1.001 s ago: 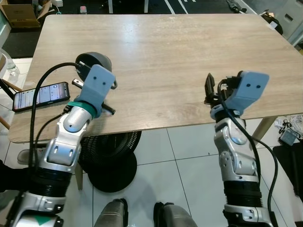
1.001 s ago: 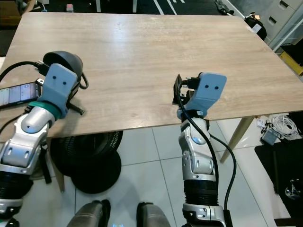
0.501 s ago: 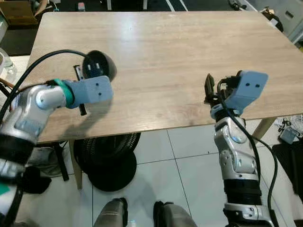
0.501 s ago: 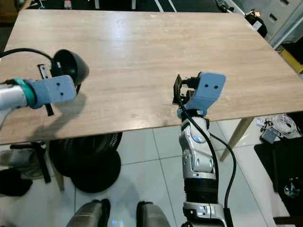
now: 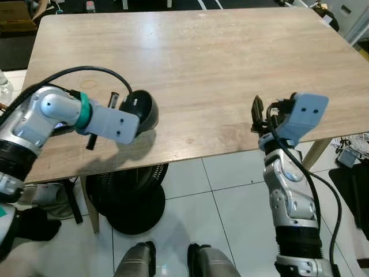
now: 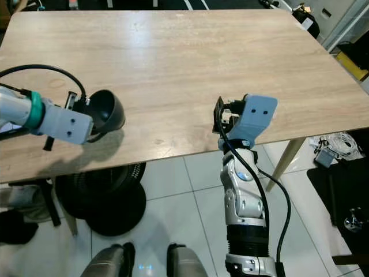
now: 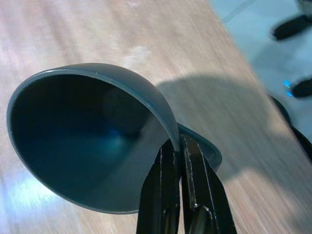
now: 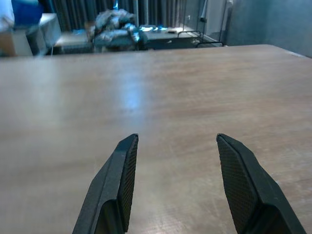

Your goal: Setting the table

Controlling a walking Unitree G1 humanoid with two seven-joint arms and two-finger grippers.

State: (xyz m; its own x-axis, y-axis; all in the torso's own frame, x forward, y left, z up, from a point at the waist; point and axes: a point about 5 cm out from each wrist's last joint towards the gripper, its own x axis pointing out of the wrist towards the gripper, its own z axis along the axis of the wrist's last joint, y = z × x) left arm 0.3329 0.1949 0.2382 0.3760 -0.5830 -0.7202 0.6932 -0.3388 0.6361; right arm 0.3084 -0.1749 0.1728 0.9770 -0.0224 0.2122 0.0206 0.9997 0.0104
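1. Pale wood-grain table (image 5: 219,63) fills the upper and middle of the head views, its near edge running across the centre. That broad bare surface leaves me plenty of room to set things down.
2. Dark grey bowl (image 5: 142,109) sits at the left of the frame, near the table's front edge. It is tipped on its side with its mouth turned away from upright, and I cannot tell whether it touches the wood. It looks like thin, stiff plastic or melamine, so I judge it light and smooth. A pinch on the rim can let it swing.
3. My left gripper (image 7: 178,148) has its two black fingers pressed together on the bowl's rim wall. That thin edge is the only hold I see. A deeper bite would steady it.
4. My right gripper (image 8: 173,180) hangs at the right of the frame over the table's front edge, fingers spread wide and empty.
5. A black fan base stands on the white floor tiles under the table, well below my reach path.
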